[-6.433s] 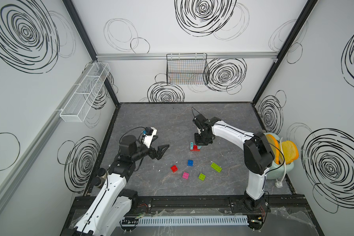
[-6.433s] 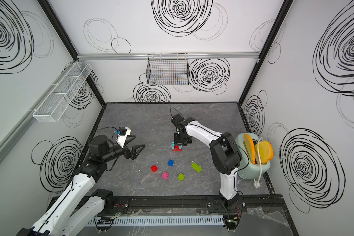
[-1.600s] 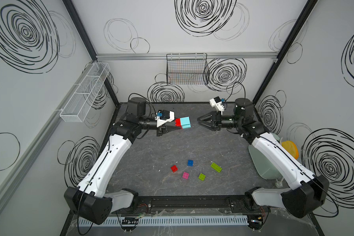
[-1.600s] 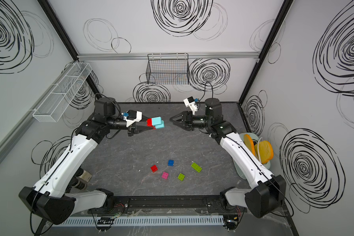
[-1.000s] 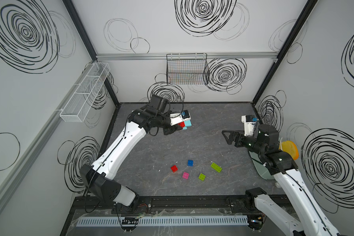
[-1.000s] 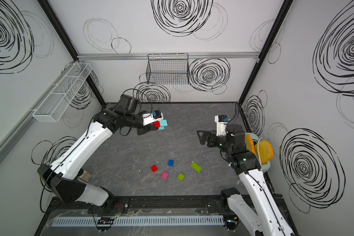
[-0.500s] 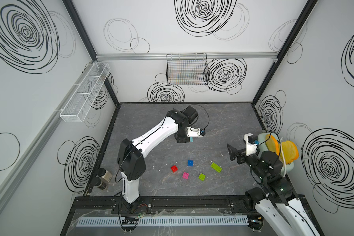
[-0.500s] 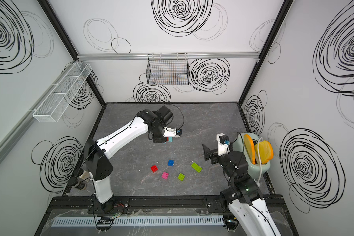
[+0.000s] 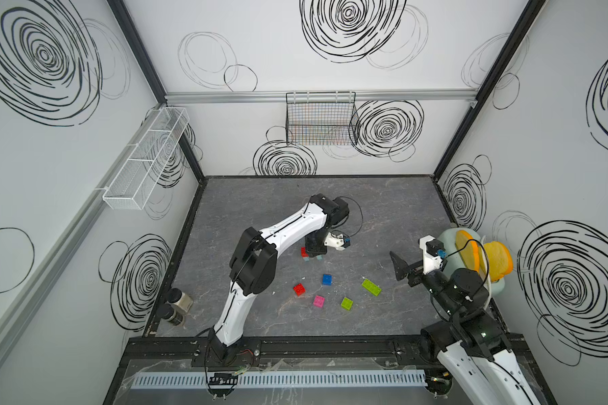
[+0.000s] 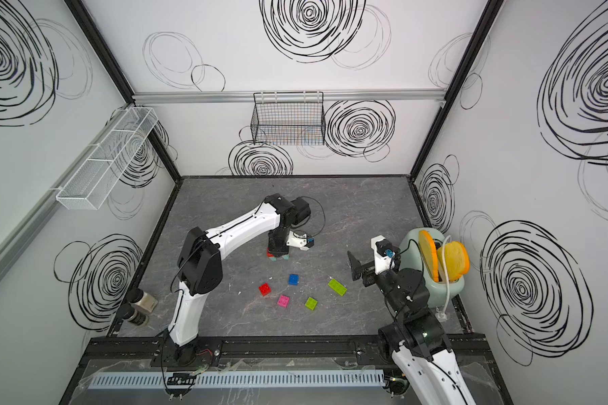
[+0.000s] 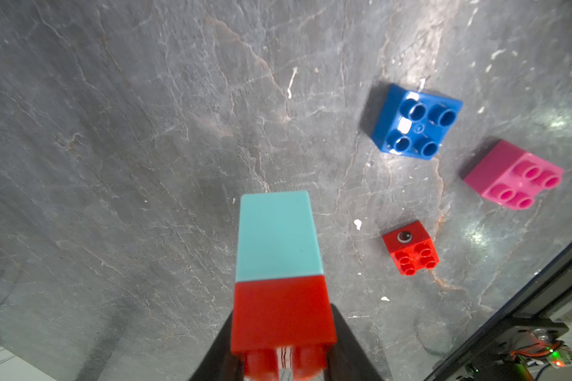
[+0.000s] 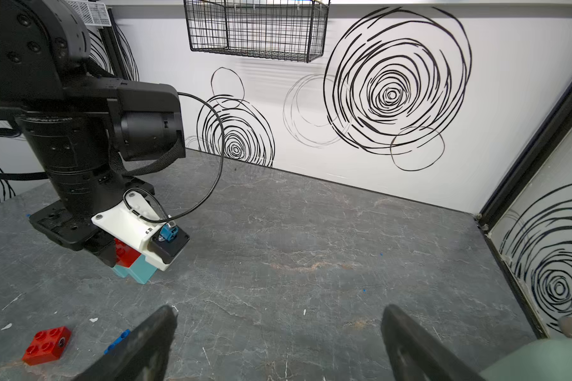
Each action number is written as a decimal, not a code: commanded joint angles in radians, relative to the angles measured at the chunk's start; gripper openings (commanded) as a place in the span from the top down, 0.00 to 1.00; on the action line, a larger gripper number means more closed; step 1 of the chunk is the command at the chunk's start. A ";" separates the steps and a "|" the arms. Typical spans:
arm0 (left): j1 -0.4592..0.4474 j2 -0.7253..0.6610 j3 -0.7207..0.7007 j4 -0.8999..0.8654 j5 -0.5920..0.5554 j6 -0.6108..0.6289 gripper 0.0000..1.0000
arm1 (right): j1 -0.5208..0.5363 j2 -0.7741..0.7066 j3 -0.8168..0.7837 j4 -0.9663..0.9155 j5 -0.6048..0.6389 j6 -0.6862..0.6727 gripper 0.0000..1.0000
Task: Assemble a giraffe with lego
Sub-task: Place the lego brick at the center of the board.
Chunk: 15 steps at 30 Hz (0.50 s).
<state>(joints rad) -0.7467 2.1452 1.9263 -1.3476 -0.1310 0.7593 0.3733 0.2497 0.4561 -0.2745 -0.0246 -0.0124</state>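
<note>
My left gripper [image 9: 313, 253] [image 11: 281, 356] points down at mid-table, shut on the red body brick [image 11: 279, 313] of the giraffe. Cyan legs [image 11: 278, 237] [image 12: 139, 272] hang under the red brick, a little above the table surface. Loose lego lies nearer the front: a red eyed brick [image 9: 299, 289] [image 11: 410, 247], a blue one [image 9: 327, 279] [image 11: 416, 123], a pink one [image 9: 318, 301] [image 11: 515, 176], a small lime one [image 9: 346, 303] and a long lime one [image 9: 371, 287]. My right gripper [image 9: 399, 270] [image 12: 278, 346] hovers open and empty at the right, above the table.
A mint toaster [image 9: 451, 238] with yellow toast slices stands at the right edge behind the right arm. Two small jars [image 9: 176, 305] sit at the front left corner. A wire basket [image 9: 320, 119] hangs on the back wall and a white mesh shelf [image 9: 144, 157] on the left wall.
The left arm has swung from high at the back left down to mid-table, still holding the red and cyan stack. The right arm has drawn back to the right front.
</note>
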 commanded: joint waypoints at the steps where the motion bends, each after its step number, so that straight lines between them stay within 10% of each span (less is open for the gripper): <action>1: -0.010 0.035 0.010 -0.051 -0.008 -0.018 1.00 | -0.005 -0.005 -0.004 0.036 -0.012 -0.012 0.01; 15: -0.020 0.126 0.006 -0.050 -0.016 -0.027 1.00 | -0.016 -0.020 -0.005 0.034 -0.035 -0.016 0.01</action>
<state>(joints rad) -0.7570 2.2490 1.9263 -1.3647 -0.1398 0.7437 0.3622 0.2420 0.4561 -0.2722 -0.0494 -0.0196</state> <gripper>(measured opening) 0.363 0.992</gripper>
